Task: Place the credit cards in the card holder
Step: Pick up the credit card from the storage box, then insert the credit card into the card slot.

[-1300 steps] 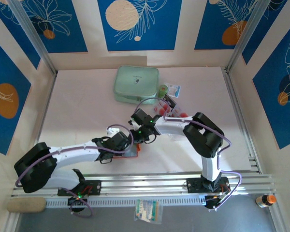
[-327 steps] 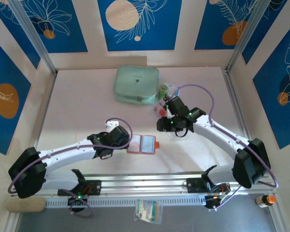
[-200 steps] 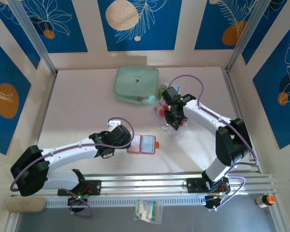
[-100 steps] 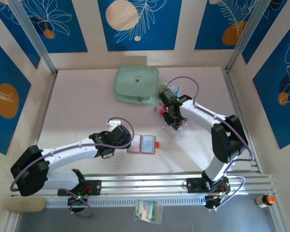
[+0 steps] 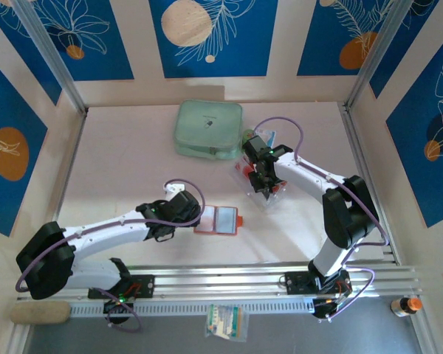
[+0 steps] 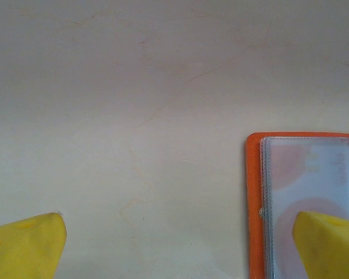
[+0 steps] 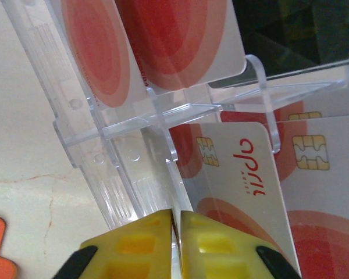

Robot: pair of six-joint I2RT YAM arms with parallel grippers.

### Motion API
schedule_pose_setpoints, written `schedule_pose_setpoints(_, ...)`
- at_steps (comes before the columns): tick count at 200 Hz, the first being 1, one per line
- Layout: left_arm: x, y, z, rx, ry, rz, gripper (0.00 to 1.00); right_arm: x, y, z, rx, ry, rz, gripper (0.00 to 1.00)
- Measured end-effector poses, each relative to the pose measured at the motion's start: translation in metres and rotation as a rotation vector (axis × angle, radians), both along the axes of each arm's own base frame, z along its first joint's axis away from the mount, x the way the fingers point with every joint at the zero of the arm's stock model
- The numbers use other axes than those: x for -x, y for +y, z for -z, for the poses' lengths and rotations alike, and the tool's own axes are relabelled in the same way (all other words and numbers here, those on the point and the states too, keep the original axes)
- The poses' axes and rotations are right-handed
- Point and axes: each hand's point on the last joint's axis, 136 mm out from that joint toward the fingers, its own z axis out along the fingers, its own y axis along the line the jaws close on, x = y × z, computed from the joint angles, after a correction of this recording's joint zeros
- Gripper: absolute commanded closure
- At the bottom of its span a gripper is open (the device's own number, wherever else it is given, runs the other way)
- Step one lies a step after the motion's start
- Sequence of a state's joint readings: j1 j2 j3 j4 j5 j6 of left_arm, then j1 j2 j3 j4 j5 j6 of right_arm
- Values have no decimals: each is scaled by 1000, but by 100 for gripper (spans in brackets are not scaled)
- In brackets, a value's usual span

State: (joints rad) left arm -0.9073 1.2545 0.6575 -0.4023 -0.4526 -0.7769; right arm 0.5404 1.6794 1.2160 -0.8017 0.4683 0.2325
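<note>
The card holder [image 5: 218, 220] lies open on the table, orange-red with greyish pockets; its left half also shows in the left wrist view [image 6: 305, 192]. My left gripper [image 5: 186, 215] hovers just left of it, jaws wide open [image 6: 180, 244] over bare table. Several credit cards [image 7: 180, 40] stand in a clear plastic tray [image 7: 104, 145]. My right gripper [image 5: 263, 181] reaches down into that tray, and its yellow fingers [image 7: 175, 218] are shut beside one credit card [image 7: 244, 174], pale with a chip and red circles.
A mint-green zip case [image 5: 207, 129] sits at the back, with a small green roll [image 5: 249, 136] beside it. The clear tray [image 5: 266, 193] lies right of centre. A packet [image 5: 227, 321] and a small bottle [image 5: 406, 304] sit below the rail.
My right gripper moved from the card holder to the tray, and is now higher up, its jaws shut as before. The left arm has risen a little and opened its jaws wider, still by the holder.
</note>
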Motion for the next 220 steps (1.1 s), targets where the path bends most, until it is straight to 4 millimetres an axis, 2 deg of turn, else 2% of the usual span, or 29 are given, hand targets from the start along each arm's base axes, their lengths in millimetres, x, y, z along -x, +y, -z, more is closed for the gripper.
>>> schedule_pose_setpoints(57,0,0,0,0,0,1,0,-5,8,-22,-17,-46,-35,100)
schedule_pose_setpoints(98,-1,-3,-1,-9,2,20,0,-7,17,-64,-84,-140,-52,100)
schedule_pose_setpoints(128,-6,-11,-1,-35,10,53,0,0,29,-98,-232,-204,-38,100)
schedule_pose_setpoints(150,-11,-18,-1,-59,17,83,0,14,44,-112,-412,-233,-19,100)
schedule_pose_setpoints(164,-14,-23,0,-75,22,101,0,26,54,-109,-540,-228,-2,100)
schedule_pose_setpoints(176,-16,-25,2,-94,29,116,0,36,63,-98,-645,-203,22,100)
schedule_pose_setpoints(197,-16,-26,8,-123,47,133,0,52,75,-64,-786,-133,81,100)
schedule_pose_setpoints(220,-14,-25,16,-149,69,143,0,67,79,-28,-858,-64,155,100)
